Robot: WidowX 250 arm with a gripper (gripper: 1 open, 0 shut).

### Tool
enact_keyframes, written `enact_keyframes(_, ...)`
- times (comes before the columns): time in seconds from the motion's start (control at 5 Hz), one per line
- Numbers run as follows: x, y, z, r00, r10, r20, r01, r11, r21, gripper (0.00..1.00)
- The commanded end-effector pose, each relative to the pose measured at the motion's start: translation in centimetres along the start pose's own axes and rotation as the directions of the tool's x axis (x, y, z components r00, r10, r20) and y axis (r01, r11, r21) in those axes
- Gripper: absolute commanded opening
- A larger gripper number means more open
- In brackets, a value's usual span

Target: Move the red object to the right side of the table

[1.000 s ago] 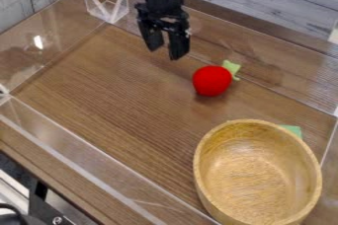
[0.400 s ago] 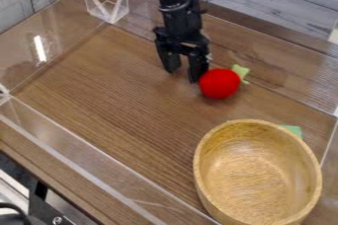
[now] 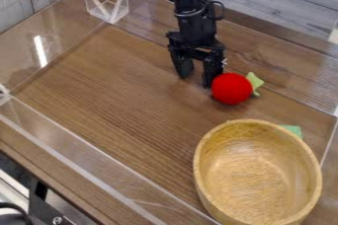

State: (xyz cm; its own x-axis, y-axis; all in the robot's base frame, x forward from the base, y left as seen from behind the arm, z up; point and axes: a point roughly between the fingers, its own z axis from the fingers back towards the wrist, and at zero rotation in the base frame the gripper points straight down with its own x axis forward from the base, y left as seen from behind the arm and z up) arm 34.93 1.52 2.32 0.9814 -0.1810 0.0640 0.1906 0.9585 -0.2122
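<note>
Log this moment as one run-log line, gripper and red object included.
gripper: open, pointing down, just left of red object | red object: on table, not gripped | wooden bowl: front right, empty | task: not done

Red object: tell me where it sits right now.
In the camera view the red object lies on the table, right of centre, just right of the open gripper and above the wooden bowl.

Black gripper (image 3: 197,70) pointing down, jaws apart
</note>
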Motion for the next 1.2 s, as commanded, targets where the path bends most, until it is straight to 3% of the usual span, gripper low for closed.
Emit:
enact_keyframes(0.0, 1.1, 0.7, 1.4, 0.999, -0.022, 0.045, 0.021, 0.999, 0.024, 1.0)
enact_keyframes(0.4, 0.6, 1.9, 3.1, 0.997, 0.056, 0.062, -0.058, 0.997, 0.044, 1.0)
enact_keyframes(0.6, 0.9, 2.7, 4.0, 0.998, 0.032, 0.059, -0.035, 0.998, 0.047, 1.0)
enact_keyframes(1.0, -0.2, 5.6, 6.3, 0.988, 0.11, 0.112, -0.119, 0.99, 0.074, 1.0)
